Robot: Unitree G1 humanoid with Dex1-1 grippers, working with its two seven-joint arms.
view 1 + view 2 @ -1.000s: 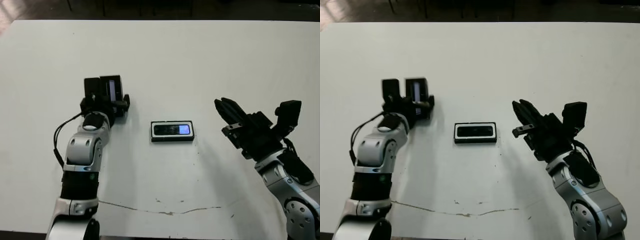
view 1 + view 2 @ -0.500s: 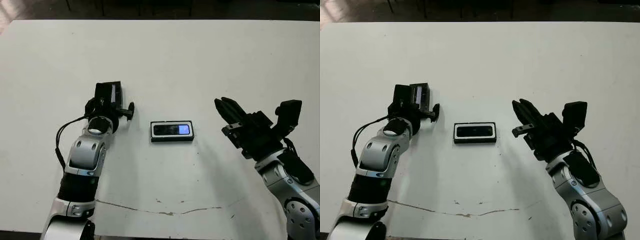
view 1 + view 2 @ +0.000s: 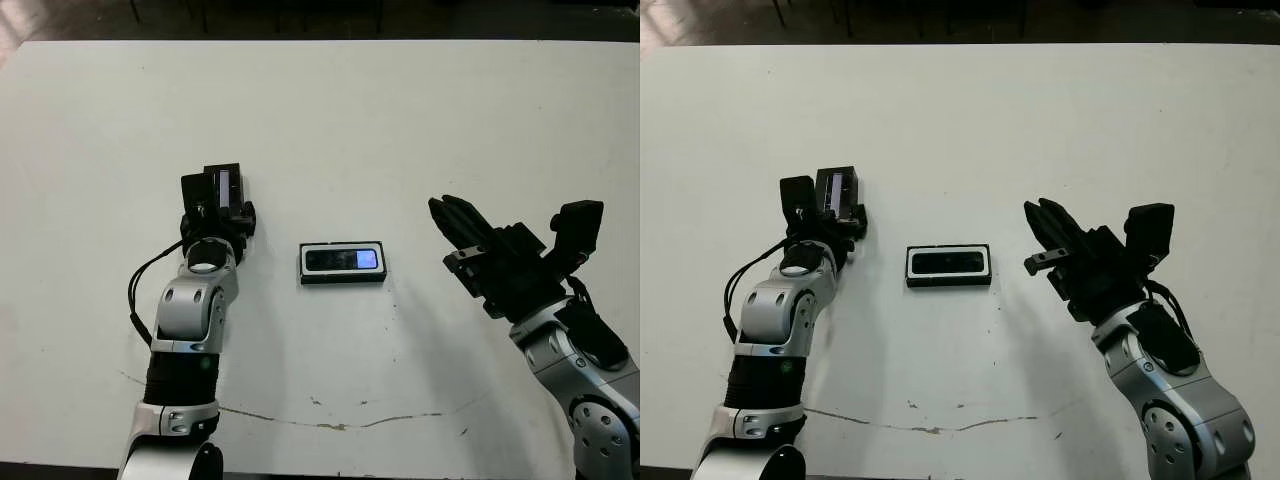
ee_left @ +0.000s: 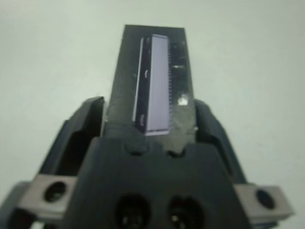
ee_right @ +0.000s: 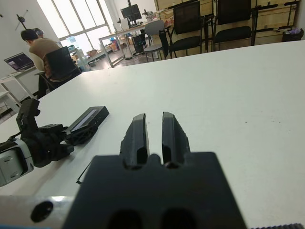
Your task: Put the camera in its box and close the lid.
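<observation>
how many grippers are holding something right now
1. The left gripper grips the lid left of the box; the right gripper holds nothing, right of it.

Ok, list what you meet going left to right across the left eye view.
Left gripper holding the lid → box with the camera lying in it → right gripper, hovering over the table.
</observation>
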